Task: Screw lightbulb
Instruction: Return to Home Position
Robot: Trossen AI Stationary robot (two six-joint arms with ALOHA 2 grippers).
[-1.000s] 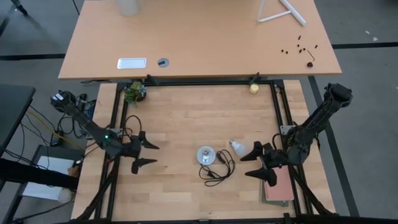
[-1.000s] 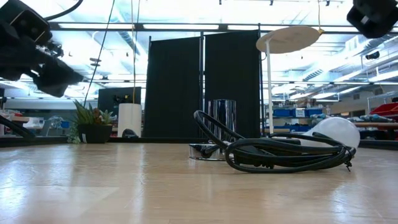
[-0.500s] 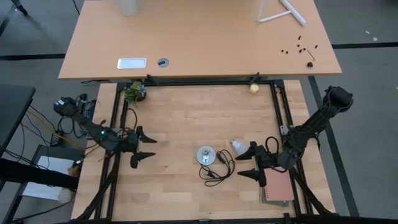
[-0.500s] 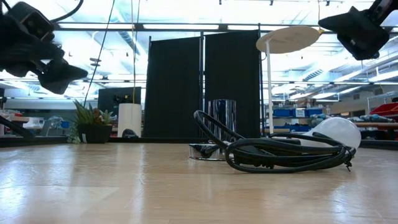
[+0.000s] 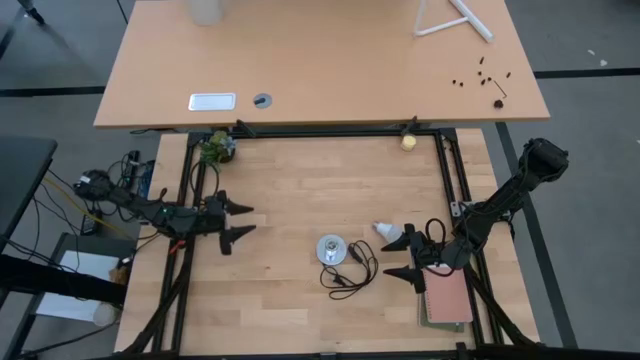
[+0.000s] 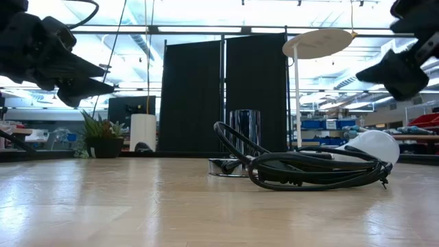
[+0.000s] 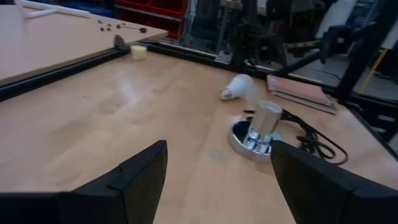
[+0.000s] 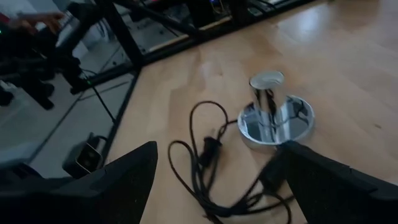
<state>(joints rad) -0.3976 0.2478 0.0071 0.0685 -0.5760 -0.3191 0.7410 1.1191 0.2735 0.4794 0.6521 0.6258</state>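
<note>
The white lightbulb [image 5: 385, 233] lies on its side on the wooden table, right of the round silver socket [image 5: 331, 249]. The socket's black cord [image 5: 350, 271] lies coiled beside it. The left wrist view shows the bulb [image 7: 237, 86] beyond the socket [image 7: 259, 127]. My right gripper [image 5: 400, 256] hangs open above the table just right of the bulb and cord. The right wrist view shows the socket [image 8: 274, 112] and cord [image 8: 204, 160], not the bulb. My left gripper [image 5: 238, 221] hangs open above the table, well left of the socket.
A small potted plant [image 5: 215, 148] and a yellowish ball [image 5: 408, 142] sit at the table's far edge. A reddish notebook [image 5: 446, 300] lies at the right edge under my right arm. Black frame rails [image 5: 320, 132] border the table. Bare wood lies between my left gripper and the socket.
My right gripper has come down toward the table beside the bulb and cord, staying open. My left gripper has shifted toward the table's far edge and tipped more level, staying open. The bulb, socket and cord have not moved.
</note>
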